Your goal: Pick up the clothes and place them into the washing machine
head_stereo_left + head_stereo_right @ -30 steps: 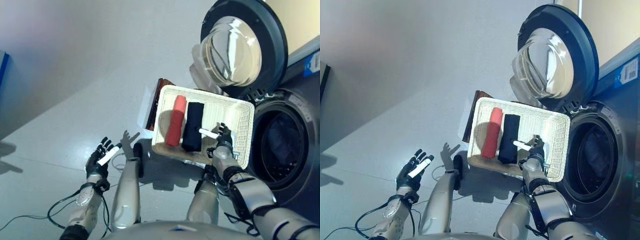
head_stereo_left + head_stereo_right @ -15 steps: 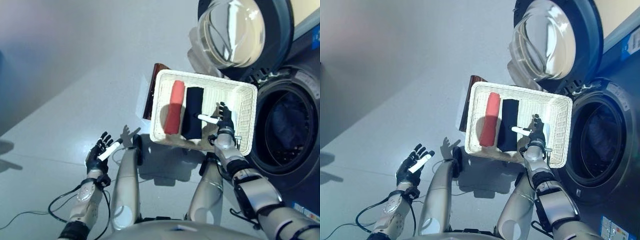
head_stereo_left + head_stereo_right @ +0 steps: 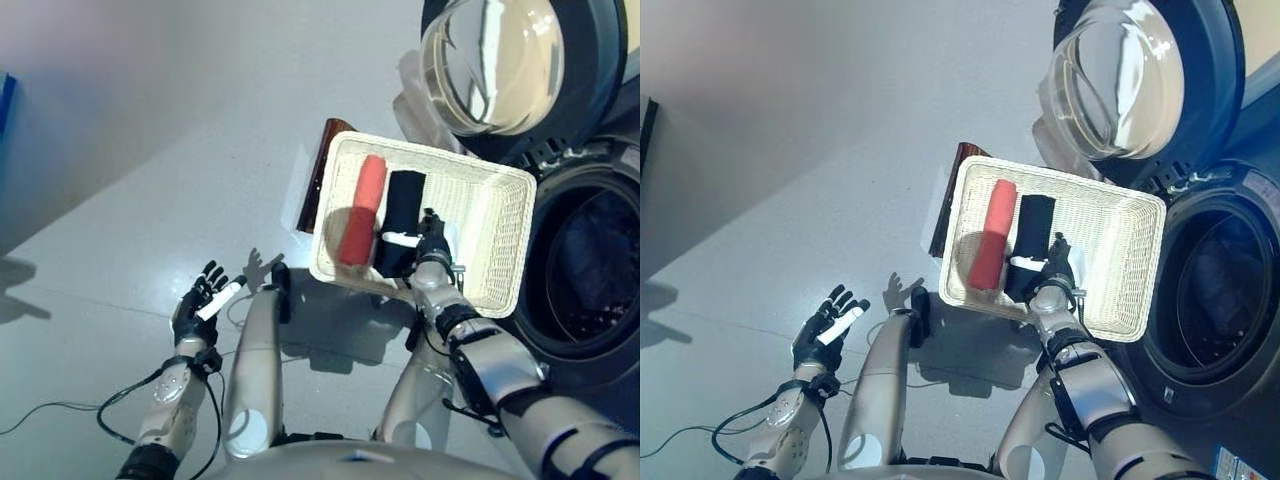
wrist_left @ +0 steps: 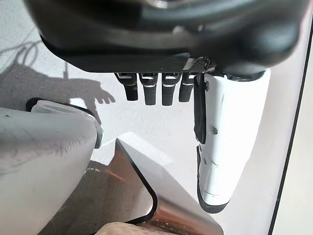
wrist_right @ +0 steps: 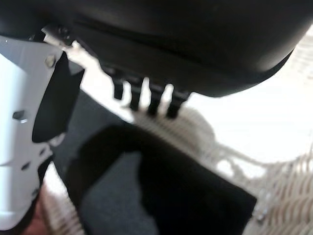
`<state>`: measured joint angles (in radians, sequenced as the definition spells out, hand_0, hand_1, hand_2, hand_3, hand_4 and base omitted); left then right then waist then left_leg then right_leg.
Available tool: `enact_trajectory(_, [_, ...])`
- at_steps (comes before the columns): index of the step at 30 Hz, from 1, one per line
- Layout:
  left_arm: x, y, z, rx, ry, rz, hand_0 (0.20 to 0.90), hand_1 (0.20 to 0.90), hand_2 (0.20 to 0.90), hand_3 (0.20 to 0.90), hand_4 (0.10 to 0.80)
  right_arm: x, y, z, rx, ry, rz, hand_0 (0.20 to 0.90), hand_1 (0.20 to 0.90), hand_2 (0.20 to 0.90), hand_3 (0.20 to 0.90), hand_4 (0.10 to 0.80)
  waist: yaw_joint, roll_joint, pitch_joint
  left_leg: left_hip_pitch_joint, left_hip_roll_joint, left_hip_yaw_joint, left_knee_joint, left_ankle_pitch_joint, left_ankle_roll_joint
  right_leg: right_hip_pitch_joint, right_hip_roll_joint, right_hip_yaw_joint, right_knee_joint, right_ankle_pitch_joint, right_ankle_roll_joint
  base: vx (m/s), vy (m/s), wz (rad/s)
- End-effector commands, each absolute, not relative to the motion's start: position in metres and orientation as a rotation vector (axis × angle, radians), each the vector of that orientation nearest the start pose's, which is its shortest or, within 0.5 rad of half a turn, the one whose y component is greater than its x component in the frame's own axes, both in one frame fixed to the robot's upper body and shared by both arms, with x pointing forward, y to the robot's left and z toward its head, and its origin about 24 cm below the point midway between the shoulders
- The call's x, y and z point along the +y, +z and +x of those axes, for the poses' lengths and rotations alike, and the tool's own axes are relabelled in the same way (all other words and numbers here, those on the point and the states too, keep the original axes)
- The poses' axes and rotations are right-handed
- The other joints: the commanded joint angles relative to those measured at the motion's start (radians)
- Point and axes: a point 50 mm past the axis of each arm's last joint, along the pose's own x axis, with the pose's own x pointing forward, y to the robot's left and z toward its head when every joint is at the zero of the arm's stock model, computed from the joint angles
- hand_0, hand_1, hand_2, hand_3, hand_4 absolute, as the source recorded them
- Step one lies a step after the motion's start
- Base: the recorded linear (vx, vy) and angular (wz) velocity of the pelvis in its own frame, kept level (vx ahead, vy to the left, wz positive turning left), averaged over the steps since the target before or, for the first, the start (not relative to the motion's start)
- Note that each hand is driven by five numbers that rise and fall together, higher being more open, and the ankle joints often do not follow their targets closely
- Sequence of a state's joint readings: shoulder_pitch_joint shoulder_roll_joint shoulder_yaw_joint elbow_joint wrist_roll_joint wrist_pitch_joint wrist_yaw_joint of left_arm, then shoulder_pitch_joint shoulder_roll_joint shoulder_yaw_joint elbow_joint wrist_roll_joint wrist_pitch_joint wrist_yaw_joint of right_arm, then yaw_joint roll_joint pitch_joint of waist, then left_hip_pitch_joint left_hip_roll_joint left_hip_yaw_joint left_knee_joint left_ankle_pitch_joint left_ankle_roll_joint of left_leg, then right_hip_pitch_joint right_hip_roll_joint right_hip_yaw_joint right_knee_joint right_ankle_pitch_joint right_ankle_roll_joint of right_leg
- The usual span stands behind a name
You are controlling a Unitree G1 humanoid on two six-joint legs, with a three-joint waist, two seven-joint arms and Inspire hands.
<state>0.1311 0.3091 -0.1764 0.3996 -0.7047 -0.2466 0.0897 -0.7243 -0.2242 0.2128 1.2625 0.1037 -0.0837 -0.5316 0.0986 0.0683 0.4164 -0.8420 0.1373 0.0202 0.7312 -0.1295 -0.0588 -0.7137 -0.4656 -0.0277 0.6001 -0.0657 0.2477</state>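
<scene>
A white wicker basket [image 3: 494, 218] sits beside the washing machine [image 3: 600, 260]. In it lie a rolled red cloth [image 3: 361, 210] and a folded dark navy cloth [image 3: 401, 215]. My right hand [image 3: 431, 238] is open above the near end of the navy cloth, which also shows in the right wrist view [image 5: 146, 191] just past the fingers. My left hand [image 3: 205, 302] is open and empty over the floor at the lower left. The machine's round door [image 3: 510, 60] stands open and dark laundry shows in the drum [image 3: 600, 270].
A dark brown box [image 3: 322, 170] shows under the basket's far left edge. Grey floor [image 3: 150, 150] spreads to the left. A blue object [image 3: 6, 100] sits at the far left edge.
My right hand has moved left from the basket's right half to over the navy cloth's near end. The camera has shifted. My left hand has stayed open.
</scene>
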Motion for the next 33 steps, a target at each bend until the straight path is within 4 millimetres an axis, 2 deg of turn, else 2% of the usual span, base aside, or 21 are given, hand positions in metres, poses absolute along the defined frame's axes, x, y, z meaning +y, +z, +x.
enact_trajectory(1, [0.228,-0.035,0.193,0.23,0.215,-0.276,0.9,0.9,0.9,0.9,0.8,-0.2,0.011,0.349,0.315,-0.411,-0.518,0.9,0.9,0.9,0.9,0.8,0.031,0.022,-0.044,0.01,0.047,-0.062,0.018,-0.02,-0.082,-0.003,-0.035,0.042,-0.042,0.068,-0.009,-0.001,0.016,0.09])
enact_trajectory(6, [0.225,-0.035,0.195,0.241,0.187,-0.265,0.9,0.9,0.9,0.9,0.8,-0.198,-0.006,0.341,0.443,-0.371,-0.633,0.9,0.9,0.9,0.9,0.8,0.052,0.029,-0.043,-0.01,0.031,-0.071,0.032,-0.026,-0.077,-0.006,-0.045,0.039,-0.038,0.069,-0.008,-0.007,0.011,0.08])
enact_trajectory(7, [0.225,-0.035,0.195,0.242,0.18,-0.259,0.9,0.9,0.9,0.9,0.8,-0.2,-0.01,0.338,0.473,-0.357,-0.666,0.765,0.765,0.765,0.765,0.704,0.056,0.031,-0.043,-0.015,0.029,-0.072,0.037,-0.027,-0.076,-0.007,-0.047,0.039,-0.034,0.068,-0.008,0.0,0.0,0.0])
enact_trajectory(8, [0.225,-0.034,0.195,0.245,0.17,-0.255,0.9,0.9,0.9,0.9,0.8,-0.202,-0.015,0.334,0.509,-0.343,-0.694,0.381,0.381,0.381,0.381,0.429,0.06,0.035,-0.044,-0.021,0.029,-0.074,0.042,-0.029,-0.075,-0.01,-0.048,0.039,-0.029,0.065,-0.008,0.083,-0.005,0.03])
enact_trajectory(9, [0.226,-0.035,0.194,0.248,0.166,-0.253,0.9,0.9,0.9,0.9,0.8,-0.203,-0.02,0.33,0.535,-0.33,-0.716,0.2,0.2,0.2,0.2,0.3,0.068,0.039,-0.046,-0.015,0.035,-0.078,0.063,-0.069,-0.08,-0.004,-0.046,0.04,-0.003,0.024,-0.002,0.086,-0.006,0.08])
enact_trajectory(13, [0.227,-0.037,0.19,0.269,0.148,-0.237,0.9,0.9,0.9,0.9,0.8,-0.213,-0.033,0.318,0.619,-0.272,-0.825,0.2,0.2,0.2,0.2,0.3,0.074,0.046,-0.051,-0.019,0.034,-0.08,0.069,-0.07,-0.079,-0.012,-0.05,0.042,0.008,0.02,-0.003,0.029,0.01,0.14])
enact_trajectory(14, [0.228,-0.037,0.19,0.271,0.148,-0.233,0.9,0.9,0.9,0.9,0.8,-0.216,-0.037,0.314,0.638,-0.275,-0.824,0.2,0.2,0.2,0.2,0.3,0.074,0.046,-0.051,-0.018,0.034,-0.079,0.07,-0.071,-0.078,-0.014,-0.05,0.044,0.009,0.02,-0.003,-0.082,0.026,0.12])
enact_trajectory(15, [0.228,-0.037,0.191,0.268,0.148,-0.234,0.9,0.9,0.9,0.9,0.8,-0.216,-0.036,0.315,0.636,-0.277,-0.824,0.2,0.2,0.2,0.2,0.3,0.071,0.043,-0.05,-0.027,0.026,-0.076,0.051,-0.032,-0.072,-0.02,-0.053,0.043,-0.015,0.058,-0.009,0.012,0.011,0.08])
enact_trajectory(16, [0.228,-0.038,0.19,0.278,0.146,-0.235,0.9,0.9,0.9,0.9,0.8,-0.219,-0.042,0.308,0.671,-0.272,-0.82,0.2,0.2,0.2,0.2,0.3,0.072,0.044,-0.053,-0.018,0.037,-0.078,0.071,-0.072,-0.077,-0.017,-0.049,0.046,0.012,0.019,-0.003,0.012,0.005,0.03])
enact_trajectory(18, [0.227,-0.038,0.189,0.284,0.141,-0.235,0.9,0.9,0.9,0.9,0.8,-0.223,-0.045,0.304,0.696,-0.279,-0.813,0.2,0.2,0.2,0.2,0.3,0.072,0.045,-0.055,-0.019,0.037,-0.078,0.072,-0.073,-0.077,-0.022,-0.048,0.048,0.017,0.016,-0.004,0.012,0.007,0.03])
enact_trajectory(19, [0.227,-0.038,0.189,0.283,0.142,-0.236,0.9,0.9,0.9,0.9,0.8,-0.225,-0.046,0.303,0.705,-0.287,-0.806,0.2,0.2,0.2,0.2,0.3,0.069,0.043,-0.056,-0.03,0.03,-0.076,0.055,-0.034,-0.07,-0.031,-0.051,0.049,-0.003,0.053,-0.01,0.012,0.007,0.04])
enact_trajectory(20, [0.228,-0.038,0.188,0.287,0.143,-0.234,0.9,0.9,0.9,0.9,0.8,-0.227,-0.047,0.301,0.713,-0.292,-0.8,0.2,0.2,0.2,0.2,0.3,0.072,0.046,-0.058,-0.021,0.038,-0.079,0.078,-0.076,-0.076,-0.028,-0.047,0.051,0.024,0.012,-0.004,-0.079,0.02,0.0])
enact_trajectory(21, [0.228,-0.038,0.188,0.285,0.143,-0.232,0.9,0.9,0.9,0.9,0.8,-0.23,-0.048,0.3,0.719,-0.302,-0.791,0.2,0.2,0.2,0.2,0.3,0.067,0.043,-0.059,-0.03,0.03,-0.077,0.058,-0.036,-0.07,-0.034,-0.051,0.052,0.001,0.05,-0.01,0.0,0.0,0.0])
enact_trajectory(24, [0.231,-0.038,0.187,0.287,0.152,-0.23,0.9,0.9,0.9,0.9,0.8,-0.246,-0.048,0.294,0.743,-0.372,-0.732,0.2,0.2,0.2,0.2,0.3,0.061,0.039,-0.064,-0.026,0.033,-0.077,0.058,-0.04,-0.07,-0.039,-0.048,0.057,0.008,0.045,-0.012,-0.023,0.005,-0.01])
enact_trajectory(28, [0.236,-0.038,0.187,0.284,0.18,-0.221,0.9,0.9,0.9,0.9,0.8,-0.27,-0.041,0.291,0.714,-0.533,-0.556,0.2,0.2,0.2,0.2,0.3,0.048,0.032,-0.064,-0.015,0.042,-0.074,0.056,-0.045,-0.072,-0.043,-0.043,0.063,0.007,0.044,-0.011,0.0,0.0,0.0])
enact_trajectory(29, [0.236,-0.038,0.187,0.284,0.18,-0.221,0.9,0.9,0.9,0.9,0.8,-0.27,-0.041,0.29,0.714,-0.533,-0.556,0.2,0.2,0.2,0.2,0.3,0.048,0.031,-0.064,-0.014,0.041,-0.074,0.054,-0.044,-0.072,-0.043,-0.043,0.063,0.006,0.045,-0.011,0.014,-0.01,-0.03])
enact_trajectory(31, [0.24,-0.037,0.186,0.278,0.199,-0.221,0.9,0.9,0.9,0.9,0.8,-0.282,-0.033,0.291,0.654,-0.631,-0.421,0.2,0.2,0.2,0.2,0.3,0.039,0.026,-0.062,-0.007,0.047,-0.072,0.052,-0.046,-0.073,-0.043,-0.039,0.067,0.004,0.046,-0.011,0.011,-0.018,-0.05])
enact_trajectory(33, [0.243,-0.038,0.186,0.278,0.229,-0.223,0.9,0.9,0.9,0.9,0.8,-0.295,-0.023,0.293,0.561,-0.752,-0.201,0.2,0.2,0.2,0.2,0.3,0.023,0.016,-0.059,0.0,0.056,-0.069,0.052,-0.049,-0.075,-0.049,-0.034,0.073,0.003,0.047,-0.011,0.006,-0.024,-0.06])
